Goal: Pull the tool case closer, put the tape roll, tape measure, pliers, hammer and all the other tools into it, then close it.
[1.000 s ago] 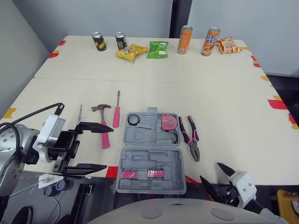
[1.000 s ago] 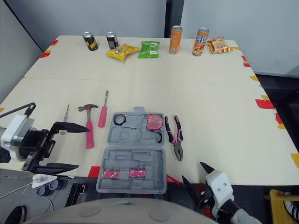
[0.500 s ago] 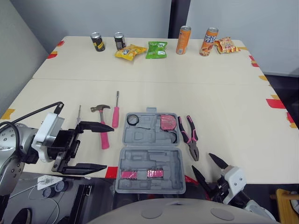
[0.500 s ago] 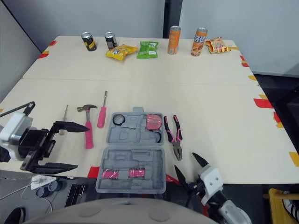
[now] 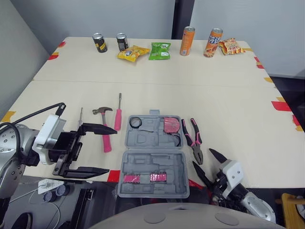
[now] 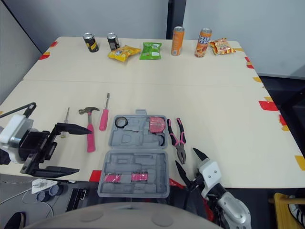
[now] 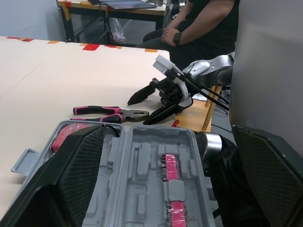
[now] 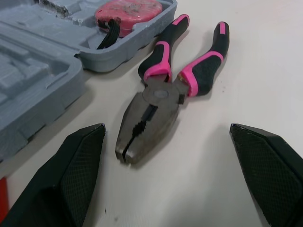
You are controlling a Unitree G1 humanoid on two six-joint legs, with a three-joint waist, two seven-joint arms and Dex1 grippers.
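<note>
Left eye view, looking down on a pale table (image 5: 228, 105). An open grey tool case (image 5: 152, 155) lies at the near edge, both halves flat. A black tape roll (image 5: 136, 122) and a pink tape measure (image 5: 170, 125) sit in its far half; pink bits (image 5: 143, 178) line the near half. Pink-handled pliers (image 5: 194, 139) lie on the table just right of the case. To its left are a pink-handled hammer (image 5: 106, 133), a pink screwdriver (image 5: 118, 116) and a thin screwdriver (image 5: 80, 117), whose near end is hidden behind the left gripper (image 5: 112, 150). That gripper hovers left of the case, fingers spread wide, holding nothing. The right gripper (image 5: 201, 158) is at the table's near edge, just short of the pliers' nose, fingers also spread and empty. The right wrist view shows the pliers lying between the two fingers, untouched, the case cut off at the frame edge. In the left wrist view, a seated person (image 7: 203, 23) is cut off at the shoulders. Cans (image 5: 188, 40) and snack bags (image 5: 160, 50) line the far edge, too small to read.
</note>
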